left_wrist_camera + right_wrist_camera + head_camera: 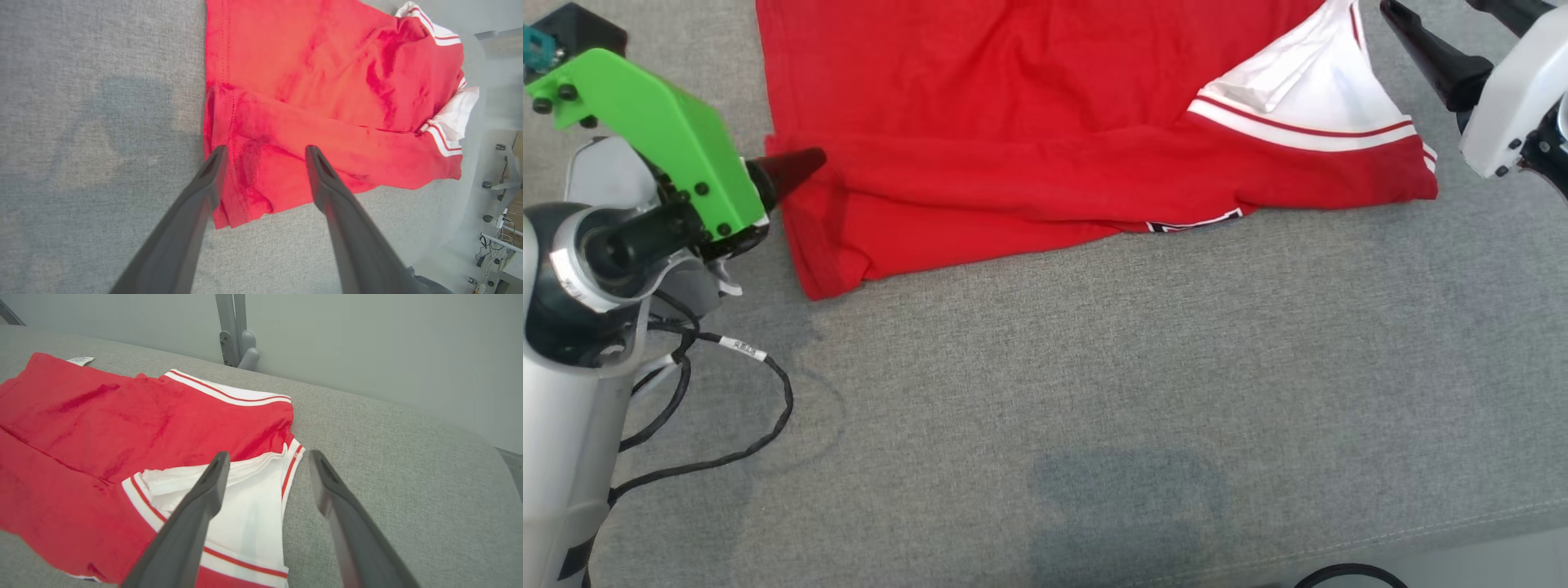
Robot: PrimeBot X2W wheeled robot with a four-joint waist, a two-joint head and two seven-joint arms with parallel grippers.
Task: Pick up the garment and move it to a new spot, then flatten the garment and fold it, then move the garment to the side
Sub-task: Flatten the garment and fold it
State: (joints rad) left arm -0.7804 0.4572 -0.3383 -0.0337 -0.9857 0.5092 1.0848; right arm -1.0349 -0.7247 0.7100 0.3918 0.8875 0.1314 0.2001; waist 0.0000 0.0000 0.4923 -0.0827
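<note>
A red garment [1029, 122] with white, red-striped sleeve trim lies on the grey cushion, its near edge folded over into a long band. My left gripper [265, 153] hovers over the garment's [327, 81] folded left corner, fingers spread apart with nothing between them. In the head view one dark left fingertip [796, 167] pokes out from under a green bracket at the cloth's left edge. My right gripper [265, 457] is open above the garment's [122, 428] white sleeve at the right end, holding nothing. Its dark finger [1429, 53] shows at the top right of the head view.
The grey cushion [1094, 392] stretches wide in front of the garment. A black cable [735, 392] loops from my left arm over the cushion's left side. Behind the cushion stand a pale wall and a grey metal post [235, 330]. The front edge of the cushion runs along the lower right.
</note>
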